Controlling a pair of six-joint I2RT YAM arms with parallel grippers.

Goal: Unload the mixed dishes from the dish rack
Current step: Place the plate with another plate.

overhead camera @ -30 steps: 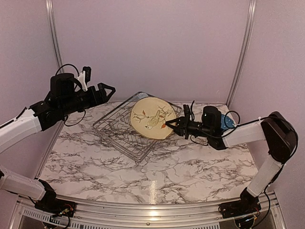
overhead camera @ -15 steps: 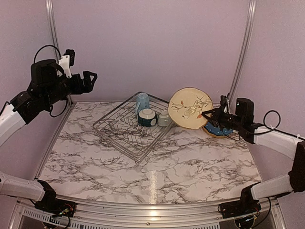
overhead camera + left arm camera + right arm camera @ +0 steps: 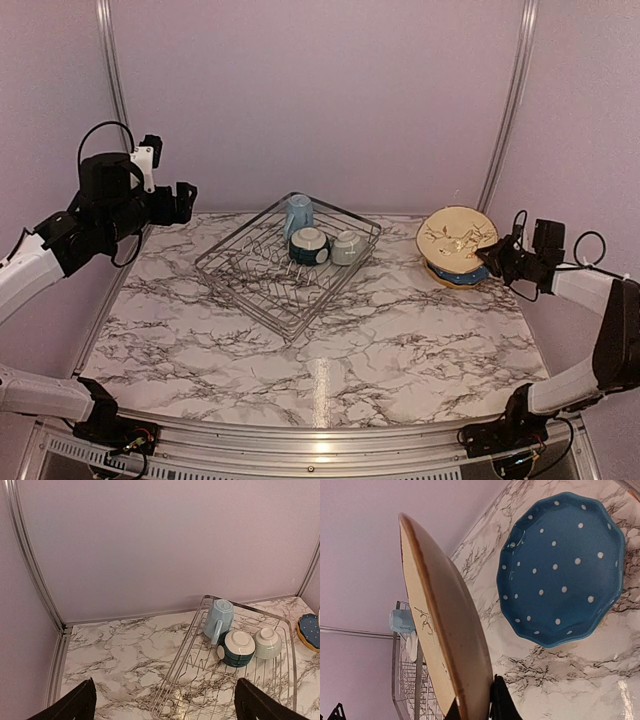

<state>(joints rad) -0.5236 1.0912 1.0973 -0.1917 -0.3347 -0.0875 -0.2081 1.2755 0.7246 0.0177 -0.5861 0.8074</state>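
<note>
Jaws of the right gripper point(image 3: 497, 258) are clamped on the rim of the cream plate point(image 3: 456, 238), which stands out from them tilted, its leaf-painted face turned up and away from the fingers. Directly past these jaws, under the held plate, the blue plate point(image 3: 560, 570) lies flat on the table point(image 3: 330, 340); whether the two plates touch cannot be told. A yellow plate point(image 3: 303, 644) shows as a thin edge beneath the blue one. Jaws of the left gripper point(image 3: 183, 200) are spread wide with nothing between them, raised well above the table. Ahead of and below them sits the rack point(image 3: 240, 285), and at its far side the mug point(image 3: 298, 215), the teal bowl point(image 3: 309, 245) and the grey-green bowl point(image 3: 346, 247), both bowls upside down and side by side.
</note>
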